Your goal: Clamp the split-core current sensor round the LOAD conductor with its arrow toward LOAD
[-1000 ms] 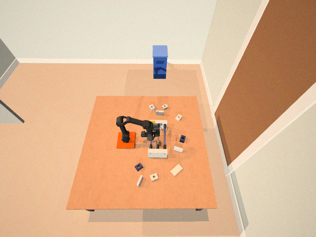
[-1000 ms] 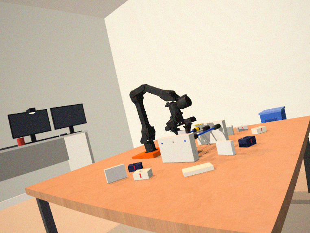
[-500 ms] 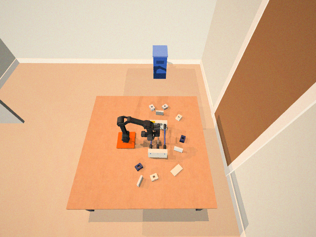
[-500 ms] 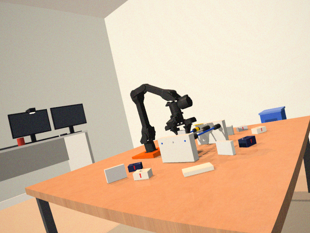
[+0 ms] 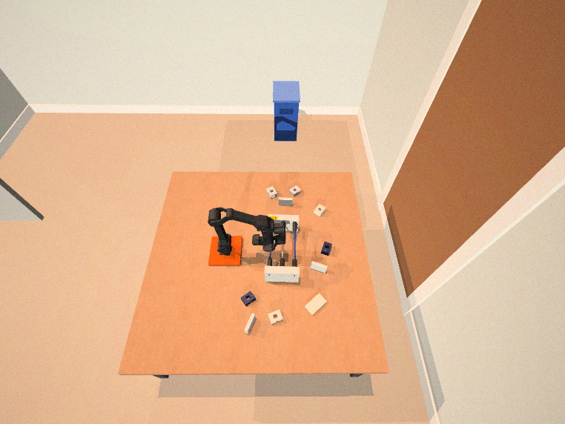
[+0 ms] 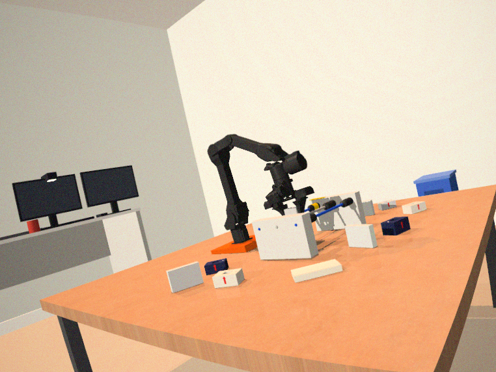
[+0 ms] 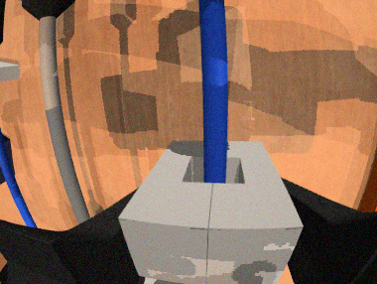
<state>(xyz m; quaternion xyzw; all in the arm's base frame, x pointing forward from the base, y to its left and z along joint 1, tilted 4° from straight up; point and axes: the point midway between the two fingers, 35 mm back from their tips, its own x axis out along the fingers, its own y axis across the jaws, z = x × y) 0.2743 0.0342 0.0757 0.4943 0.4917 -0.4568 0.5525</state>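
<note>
In the wrist view, the pale sensor's (image 7: 210, 206) lower end is cut off.

Matt, wood-look table top (image 5: 196, 337) (image 6: 360, 316).

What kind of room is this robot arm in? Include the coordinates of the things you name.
Probably an office or lab room: a grey desk (image 6: 80, 246) with two black monitors (image 6: 49, 196) (image 6: 109, 186), and a large wood-topped worktable (image 5: 191, 337) (image 6: 280, 320).
</note>
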